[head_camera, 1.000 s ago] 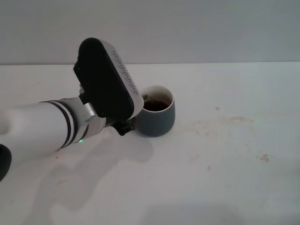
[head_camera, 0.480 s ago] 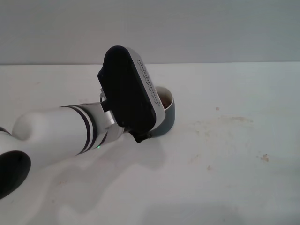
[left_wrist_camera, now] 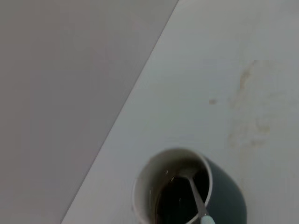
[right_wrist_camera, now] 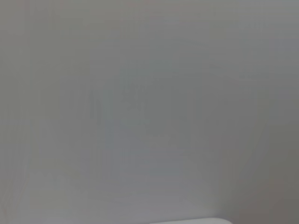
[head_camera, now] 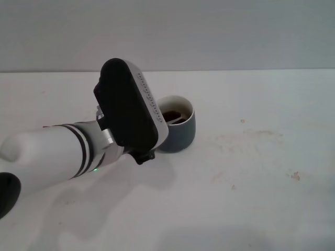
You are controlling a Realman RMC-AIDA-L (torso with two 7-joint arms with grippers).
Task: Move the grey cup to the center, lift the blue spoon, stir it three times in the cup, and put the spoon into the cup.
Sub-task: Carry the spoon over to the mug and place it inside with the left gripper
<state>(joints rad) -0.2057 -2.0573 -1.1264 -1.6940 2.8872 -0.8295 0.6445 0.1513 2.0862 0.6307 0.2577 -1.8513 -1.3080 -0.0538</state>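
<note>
My left gripper (head_camera: 144,156) beside cup (head_camera: 180,133), grip unseen; spoon (left_wrist_camera: 196,198) bowl sunk in coffee for stirring. Right gripper absent.

A plain grey wall (head_camera: 220,31) rises before me. Below it spreads my white table (head_camera: 251,198), faintly stained brown (head_camera: 251,137).

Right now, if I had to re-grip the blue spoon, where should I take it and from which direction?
Grip the blue spoon by its pale blue handle end at the grey cup's rim, coming from above: its bowl sits down in the dark liquid, and the shaft leans on the rim.
</note>
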